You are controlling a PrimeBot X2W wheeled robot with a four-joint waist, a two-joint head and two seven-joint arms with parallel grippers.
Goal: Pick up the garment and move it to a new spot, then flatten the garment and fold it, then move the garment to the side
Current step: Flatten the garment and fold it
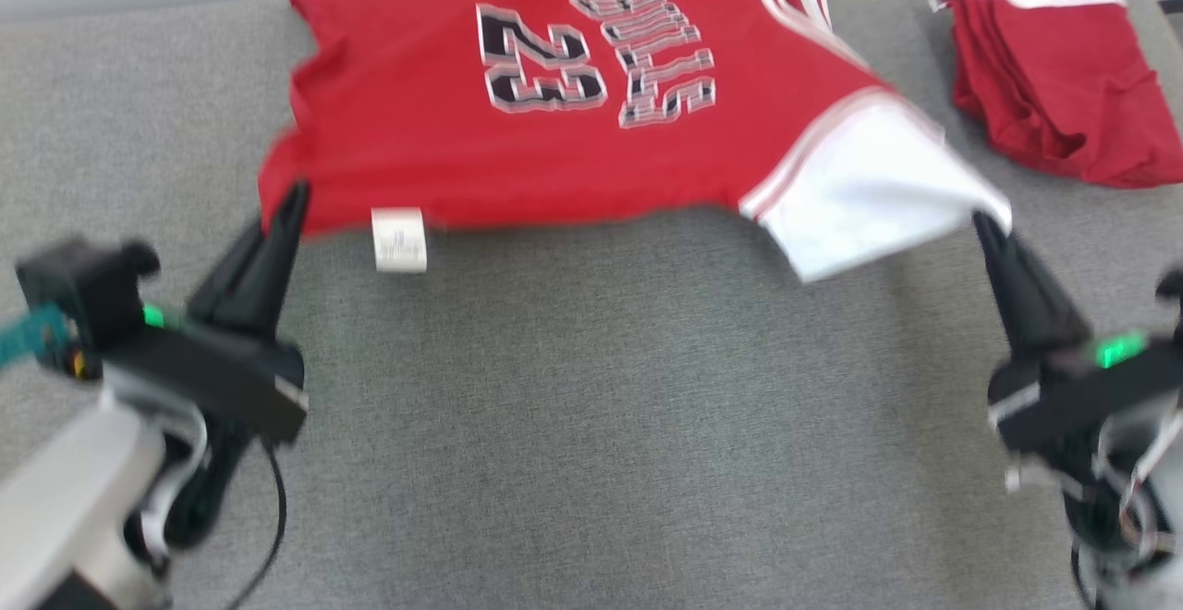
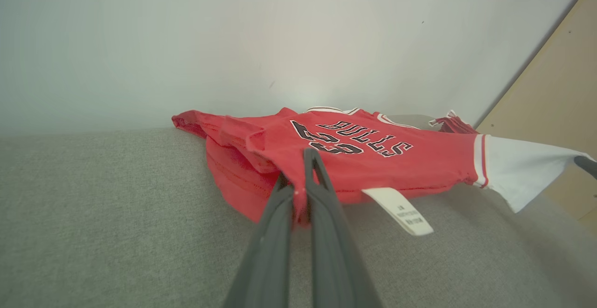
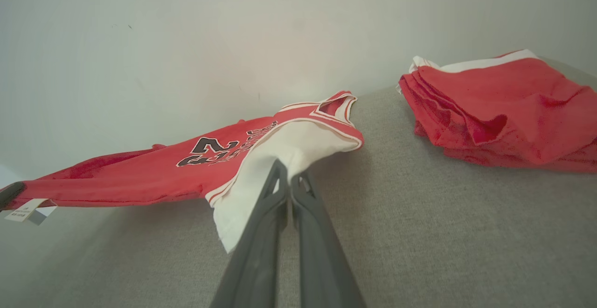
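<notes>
The garment (image 1: 554, 129) is a red basketball jersey with "BULLS 23" print, a white sleeve and a white label (image 1: 399, 240). It hangs stretched between both grippers above the grey surface, its far edge resting near the wall. My left gripper (image 1: 294, 196) is shut on the jersey's red left corner (image 2: 298, 191). My right gripper (image 1: 981, 222) is shut on the white sleeve (image 3: 284, 158). In the left wrist view, red cloth is pinched between the fingers (image 2: 322, 196). In the right wrist view, white cloth drapes over the closed fingers (image 3: 273, 191).
A second red garment (image 1: 1054, 65) lies folded at the far right on the grey fabric surface (image 1: 591, 425), also in the right wrist view as a red pile (image 3: 503, 112). A pale wall stands behind. A tan panel (image 2: 550, 112) stands at the left wrist view's right.
</notes>
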